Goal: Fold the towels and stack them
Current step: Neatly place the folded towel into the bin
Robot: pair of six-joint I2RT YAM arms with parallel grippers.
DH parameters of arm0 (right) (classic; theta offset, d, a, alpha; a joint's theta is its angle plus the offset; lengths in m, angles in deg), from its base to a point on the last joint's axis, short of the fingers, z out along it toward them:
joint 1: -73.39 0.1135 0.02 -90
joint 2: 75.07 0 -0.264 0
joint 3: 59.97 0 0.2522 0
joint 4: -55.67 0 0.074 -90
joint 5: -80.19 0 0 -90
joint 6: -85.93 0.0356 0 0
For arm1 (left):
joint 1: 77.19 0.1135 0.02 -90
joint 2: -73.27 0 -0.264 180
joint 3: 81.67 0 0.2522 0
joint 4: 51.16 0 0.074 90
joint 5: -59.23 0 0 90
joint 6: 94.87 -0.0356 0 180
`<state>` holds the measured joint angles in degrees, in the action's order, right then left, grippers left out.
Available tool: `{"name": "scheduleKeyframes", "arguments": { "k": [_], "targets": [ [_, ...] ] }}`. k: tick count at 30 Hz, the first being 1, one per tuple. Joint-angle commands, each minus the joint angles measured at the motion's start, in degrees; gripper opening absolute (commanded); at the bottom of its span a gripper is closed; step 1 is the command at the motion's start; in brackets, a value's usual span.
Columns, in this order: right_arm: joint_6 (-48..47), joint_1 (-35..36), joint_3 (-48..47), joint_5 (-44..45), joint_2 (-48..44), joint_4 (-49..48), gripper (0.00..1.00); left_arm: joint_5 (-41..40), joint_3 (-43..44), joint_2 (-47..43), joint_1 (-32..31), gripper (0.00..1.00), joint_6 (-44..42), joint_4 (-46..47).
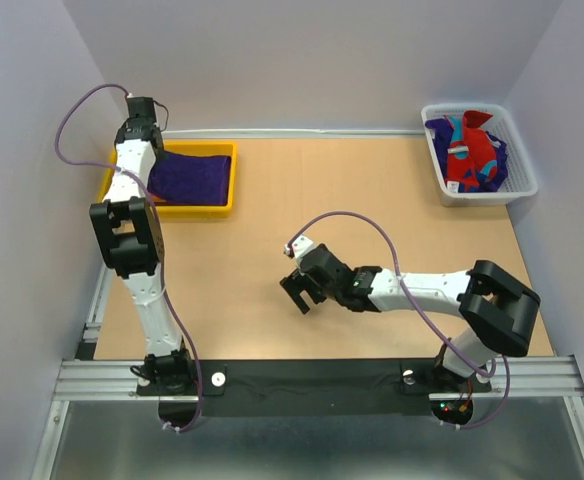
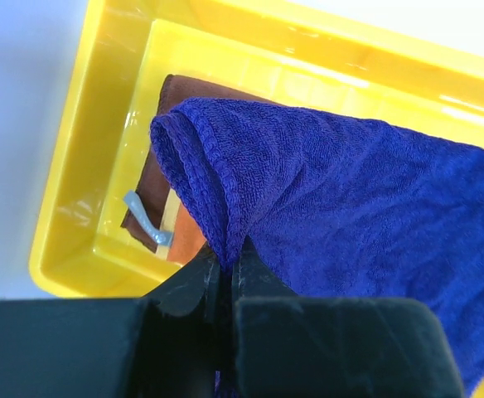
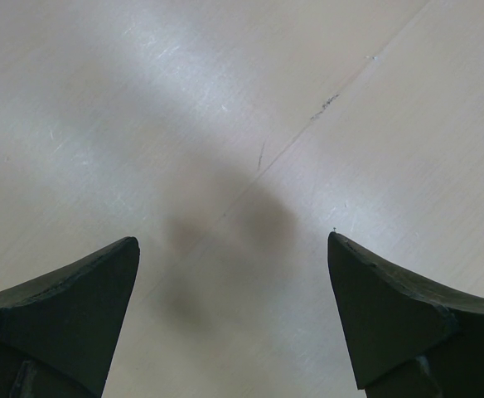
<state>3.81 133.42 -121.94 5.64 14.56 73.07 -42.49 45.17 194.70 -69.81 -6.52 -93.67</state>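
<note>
The left hand (image 2: 225, 269) pinches the purple towel (image 2: 350, 191) by its folded edge, over the tray (image 2: 68, 166). The right hand (image 3: 232, 240) hangs wide above the surface (image 3: 225, 99), well apart from them.

Purple towel (image 1: 194, 172) in yellow tray (image 1: 222, 208) under left arm (image 1: 132, 232), right fingers (image 1: 292, 290) spread, towels (image 1: 469, 160) in basket (image 1: 484, 197)

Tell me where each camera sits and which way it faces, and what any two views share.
Top external: above and behind the arm bases, looking down on the table; left arm, right arm, yellow tray, white basket.
Left wrist: on the left arm over the tray, facing down; left gripper pinches the purple towel above brown towel and orange towel.
Right wrist: on the right arm, facing down at the tabletop; right gripper open.
Shared: top and left wrist both show tray and purple towel.
</note>
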Motion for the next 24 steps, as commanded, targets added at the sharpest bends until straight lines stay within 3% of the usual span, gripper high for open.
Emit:
{"name": "scheduleKeyframes", "arguments": {
  "k": [1, 9, 12, 16, 20, 24],
  "targets": [
    [-0.94, -0.26, -3.21, -0.06, 0.55, 0.05, 1.0, -3.12, 1.45, 1.97, 0.36, 0.12, -0.73, 2.03],
    [-0.85, -0.18, -3.3, -0.15, 0.9, 0.23, 1.0, -10.77, 0.22, 4.69, 0.53, 0.17, 0.33, 3.0],
    [-0.94, -0.18, -3.39, -0.24, 1.08, 0.32, 1.0, -12.44, 0.12, 5.57, 0.45, 0.24, 0.94, 3.62],
    [-0.94, -0.26, -3.39, 0.46, 0.99, 0.4, 1.0, -18.22, 0.83, 6.8, 0.53, 0.38, 1.39, 3.7],
    [-0.94, -0.62, -3.65, 0.82, 0.73, 0.58, 1.0, -25.35, 2.14, 7.24, 0.53, 0.65, 1.47, 3.36],
    [-0.41, -1.93, -4.7, 3.54, -0.06, 1.72, 1.0, -28.88, 4.08, 5.76, 0.62, 0.82, 3.84, 1.51]
  ]
}}
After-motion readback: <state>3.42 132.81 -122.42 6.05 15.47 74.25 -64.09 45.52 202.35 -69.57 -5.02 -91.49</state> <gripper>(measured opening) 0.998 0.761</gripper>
